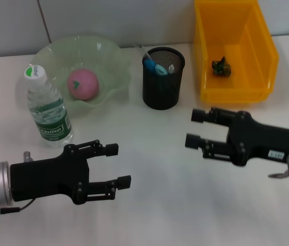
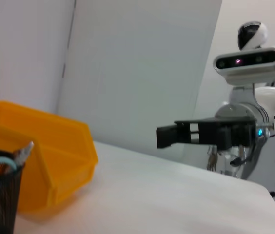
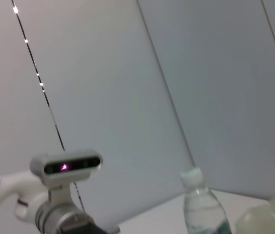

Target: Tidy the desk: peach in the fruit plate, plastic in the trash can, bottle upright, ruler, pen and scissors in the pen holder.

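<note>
Peach (image 1: 83, 84) sits in the fruit plate (image 1: 115, 57); bottle (image 1: 48, 108) upright beside it. Pen holder (image 1: 163, 78) holds items; plastic (image 1: 221, 66) lies in the yellow trash can (image 1: 260, 41). Left end effector (image 1: 118, 165) and right end effector (image 1: 194, 128) — both spread, empty — hover over the surface (image 1: 160, 205).

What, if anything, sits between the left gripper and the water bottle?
Nothing visible. The left gripper, open, hovers over bare table just in front of the upright water bottle; the fruit plate lies behind it.
</note>
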